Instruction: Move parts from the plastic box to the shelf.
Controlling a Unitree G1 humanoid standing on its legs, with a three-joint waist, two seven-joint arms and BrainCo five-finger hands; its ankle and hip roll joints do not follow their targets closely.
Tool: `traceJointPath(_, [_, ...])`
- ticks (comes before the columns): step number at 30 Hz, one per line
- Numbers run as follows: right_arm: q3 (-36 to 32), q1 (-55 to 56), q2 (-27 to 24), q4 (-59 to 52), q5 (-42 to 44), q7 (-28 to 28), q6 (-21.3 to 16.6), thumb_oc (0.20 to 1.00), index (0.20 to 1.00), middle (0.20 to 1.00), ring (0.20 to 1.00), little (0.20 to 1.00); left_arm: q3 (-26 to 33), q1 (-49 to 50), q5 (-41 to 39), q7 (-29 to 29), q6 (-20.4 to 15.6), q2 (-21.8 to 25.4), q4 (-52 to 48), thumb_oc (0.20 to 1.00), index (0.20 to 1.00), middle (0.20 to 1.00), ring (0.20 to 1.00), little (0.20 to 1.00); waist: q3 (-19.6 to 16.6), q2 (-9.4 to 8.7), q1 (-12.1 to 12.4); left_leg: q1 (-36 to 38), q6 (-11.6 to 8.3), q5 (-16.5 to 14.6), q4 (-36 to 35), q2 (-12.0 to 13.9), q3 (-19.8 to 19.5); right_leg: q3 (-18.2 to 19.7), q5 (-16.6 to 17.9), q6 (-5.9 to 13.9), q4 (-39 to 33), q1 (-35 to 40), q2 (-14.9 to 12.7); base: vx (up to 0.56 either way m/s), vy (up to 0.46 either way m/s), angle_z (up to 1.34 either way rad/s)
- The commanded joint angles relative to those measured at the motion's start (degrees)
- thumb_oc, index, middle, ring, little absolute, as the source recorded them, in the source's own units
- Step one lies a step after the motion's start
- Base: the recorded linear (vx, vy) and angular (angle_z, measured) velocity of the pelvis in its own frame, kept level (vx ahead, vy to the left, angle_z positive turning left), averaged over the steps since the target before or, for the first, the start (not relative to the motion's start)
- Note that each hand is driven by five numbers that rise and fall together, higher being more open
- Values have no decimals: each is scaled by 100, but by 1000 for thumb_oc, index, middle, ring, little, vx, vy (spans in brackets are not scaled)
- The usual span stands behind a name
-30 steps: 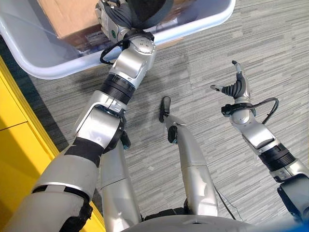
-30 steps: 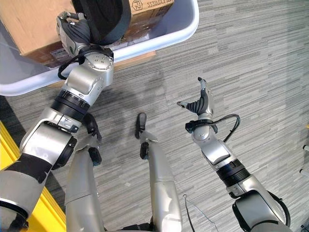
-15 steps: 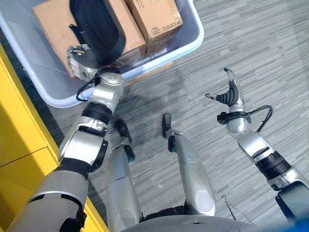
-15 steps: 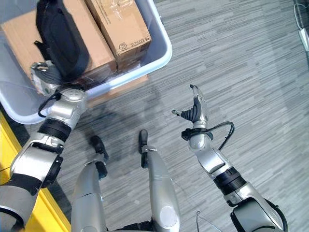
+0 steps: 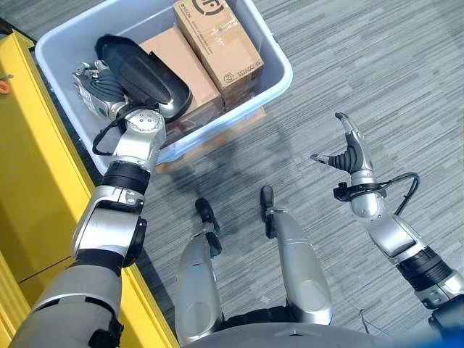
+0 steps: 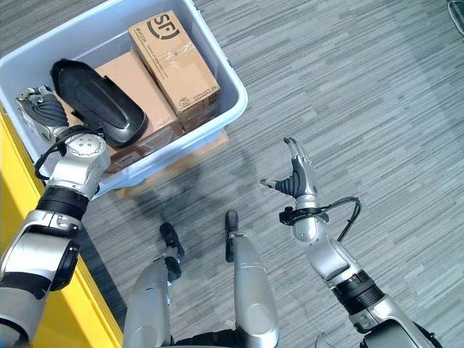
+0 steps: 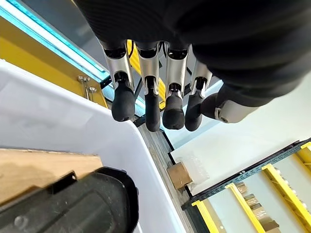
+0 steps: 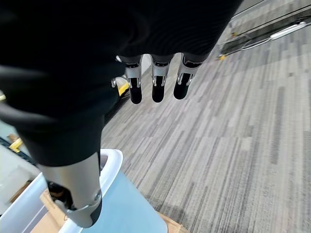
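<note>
At far left stands a yellow shelf (image 5: 32,181), its face running along the left side of the plastic box (image 5: 279,69). The left hand (image 5: 98,90) reaches over the box's near-left wall; its fingers (image 7: 146,104) are curled in toward the thumb, side by side, dark tips free, closed on nothing. Just beside these fingers, toward the box's middle, lies the black part (image 5: 145,76), an elongated dark shell resting on top of a flat cardboard box (image 5: 181,69). Whether the back of the hand touches the part cannot be told from the eye views; in the left wrist view the part's edge (image 7: 73,204) lies below the fingertips, with the white box wall showing between them. Farther right in the plastic box, a second, taller cardboard carton (image 6: 174,65) sits against the flat one. The plastic box rests on a low brown board (image 5: 217,138) on the grey striped floor (image 5: 377,65).

At right, the right hand (image 5: 348,154) is raised over bare floor, well apart from the box, fingers straight and thumb spread outward, holding nothing.

The left wrist view adds, beyond the fingers, distant yellow racking (image 7: 252,194) and a small carton (image 7: 180,174) on the floor. The right wrist view shows the three fingertips (image 8: 156,92) straight above the floor, and a corner of the plastic box near the thumb (image 8: 82,194).
</note>
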Motion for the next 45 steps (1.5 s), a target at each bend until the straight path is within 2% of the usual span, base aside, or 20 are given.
traceJointPath(1, [-292, 24, -174, -462, -248, -55, -271, 1000, 1000, 1000, 1000, 1000, 37, -190, 98, -118, -244, 85, -80, 200, 200, 200, 200, 200, -83, -36, -40, 41, -304, -396, 463, 349, 0, -226, -498, 352, 116, 269, 44, -42, -3, -4])
traceJointPath(5, [-289, 114, -174, -413, -251, -84, -364, 1000, 1000, 1000, 1000, 1000, -23, -213, -5, -208, -71, 62, -53, 200, 200, 200, 200, 200, -83, -82, -27, -18, -292, -410, 536, 376, -4, -230, -523, 335, 156, 264, 89, -13, -32, -5])
traceJointPath(6, [-271, 108, -160, -406, -259, -75, -376, 1000, 1000, 1000, 1000, 1000, -27, -187, -137, -216, -61, 40, -1, 304, 304, 304, 304, 304, -83, -117, -27, -40, -298, -413, 564, 389, -9, -229, -518, 335, 141, 270, 104, -9, -40, -2])
traceJointPath(7, [-263, 99, -156, -404, -252, -61, -368, 1000, 1000, 1000, 1000, 1000, -22, -174, -194, -236, -68, 40, 27, 561, 561, 561, 561, 561, -83, -129, -30, -51, -307, -411, 581, 404, -10, -228, -524, 329, 148, 269, 113, -5, -39, 2])
traceJointPath(8, [-257, 87, -145, -379, -239, -12, -377, 1000, 1000, 1000, 1000, 1000, -17, -148, -267, -256, -55, 16, 61, 1000, 1000, 1000, 1000, 1000, -83, -146, -31, -49, -315, -414, 601, 417, -14, -222, -530, 318, 142, 288, 132, 0, 0, 0])
traceJointPath(10, [-200, 53, -161, -313, -229, 348, -634, 1000, 1000, 1000, 1000, 1000, -3, -108, -511, -428, -83, -48, 171, 1000, 1000, 1000, 1000, 1000, -83, -225, -16, -1, -336, -405, 602, 468, 21, -255, -512, 310, 70, 366, 164, 12, 16, -3])
traceJointPath(13, [-163, 44, -251, -450, 8, 1081, -1169, 1000, 1000, 1000, 1000, 1000, -39, 7, -486, -845, -79, -146, 232, 1000, 1000, 1000, 1000, 1000, -83, -302, -39, 268, -371, -378, 530, 602, 399, -437, -501, 321, -38, 627, 118, 13, 45, 0])
traceJointPath(14, [-178, 133, -345, -630, 201, 1201, -1383, 1000, 1000, 1000, 1000, 1000, -191, -59, -317, -1129, -28, -158, 273, 1000, 1000, 1000, 1000, 1000, -83, -342, -124, 224, -466, -196, 691, 871, 940, -695, -578, 311, -55, 806, 36, 27, -82, 31])
traceJointPath(16, [-159, 129, -427, -686, 442, 1221, -1677, 1000, 1000, 1000, 1000, 1000, -449, -124, -228, -1327, -5, -186, 343, 1000, 1000, 1000, 1000, 1000, -83, -372, -88, 173, -489, -65, 819, 1111, 1240, -963, -753, 200, 111, 974, 9, 38, 14, 112])
traceJointPath(19, [-9, -238, -420, -808, 569, 1315, -1905, 1000, 1000, 1000, 1000, 1000, -701, -77, -103, -1434, -42, -249, 311, 1000, 1000, 1000, 1000, 1000, -83, -425, 136, 225, -365, -292, 803, 980, 1082, -1051, -878, 185, 321, 1091, -19, 14, 224, 101])
traceJointPath(24, [106, -650, -245, -1111, 977, 1323, -1560, 1000, 1000, 1000, 1000, 1000, -925, 371, 156, -1460, 34, -576, -10, 1000, 1000, 1000, 1000, 1000, -101, -478, 486, 544, -192, -432, 632, 770, 961, -1263, -923, 274, 418, 1512, -124, 28, 160, 25])
traceJointPath(25, [130, -650, -194, -1162, 1141, 1300, -1478, 1000, 1000, 1000, 1000, 1000, -982, 499, 282, -1491, 63, -596, -69, 1000, 1000, 1000, 1000, 1000, -118, -491, 548, 640, -111, -479, 605, 699, 932, -1252, -899, 366, 734, 1502, -182, 149, 77, 54])
traceJointPath(28, [272, -487, 40, -1294, 981, 1301, -1407, 1000, 1000, 1000, 1000, 1000, -1107, 955, 628, -1361, 150, -767, -373, 1000, 1000, 1000, 1000, 1000, -111, -446, 582, 970, 129, -668, 545, 444, 725, -923, -599, 610, 1364, 1326, -410, 217, 59, 60])
traceJointPath(29, [282, -432, 109, -1276, 921, 1364, -1451, 1000, 1000, 1000, 1000, 1000, -1172, 1032, 647, -1263, 191, -780, -455, 1000, 1000, 1000, 1000, 1000, -103, -437, 588, 1079, 138, -703, 531, 415, 681, -852, -534, 631, 1087, 1423, -466, 213, -233, 58])
traceJointPath(31, [367, -598, 417, -1132, 814, 1399, -1577, 1000, 1000, 1000, 1000, 1000, -1390, 728, 832, -1050, 367, -782, -438, 1000, 1000, 1000, 1000, 1000, -87, -562, 522, 1065, 38, -844, 616, 396, 534, -505, 328, 784, -706, 1521, -667, 83, -467, 28])
traceJointPath(33, [400, -794, 682, -960, 736, 1309, -1699, 1000, 1000, 1000, 1000, 1000, -1597, 371, 1016, -1017, 484, -732, -334, 1000, 1000, 1000, 1000, 1000, -84, -619, 446, 831, 8, -969, 683, 470, 368, -254, 1003, 872, -1381, 1287, -761, -31, -559, 32])
traceJointPath(34, [465, -910, 810, -868, 661, 1130, -1700, 1000, 1000, 1000, 1000, 1000, -1683, 221, 1113, -1097, 636, -738, -373, 1000, 1000, 1000, 1000, 1000, -83, -628, 455, 666, -21, -1001, 714, 559, 239, -261, 847, 972, -1353, 1179, -734, 23, -500, 86])
traceJointPath(36, [487, -934, 841, -826, 615, 1070, -1675, 1000, 1000, 1000, 1000, 1000, -1745, 195, 1128, -1164, 637, -730, -366, 1000, 1000, 1000, 1000, 1000, -83, -629, 458, 581, -42, -1028, 805, 615, 168, -343, 793, 979, -1414, 1225, -692, 100, -383, 120])
traceJointPath(39, [470, -1242, 796, -759, 749, 727, -1361, 1000, 1000, 1000, 1000, 1000, -1778, 261, 1080, -1367, 528, -738, -388, 1000, 1000, 1000, 1000, 1000, -84, -606, 586, 527, -237, -856, 807, 718, 3, -618, 585, 926, -1492, 1485, -469, 143, -288, 57])
traceJointPath(45, [204, -1796, 738, -764, 698, 469, -957, 1000, 1000, 1000, 1000, 1000, -1657, 439, 937, -1436, 299, -1016, -533, 1000, 1000, 1000, 1000, 1000, -86, -464, 576, 728, -432, -509, 449, 782, -158, -667, 367, 690, -1537, 1659, -242, 153, -30, -11])
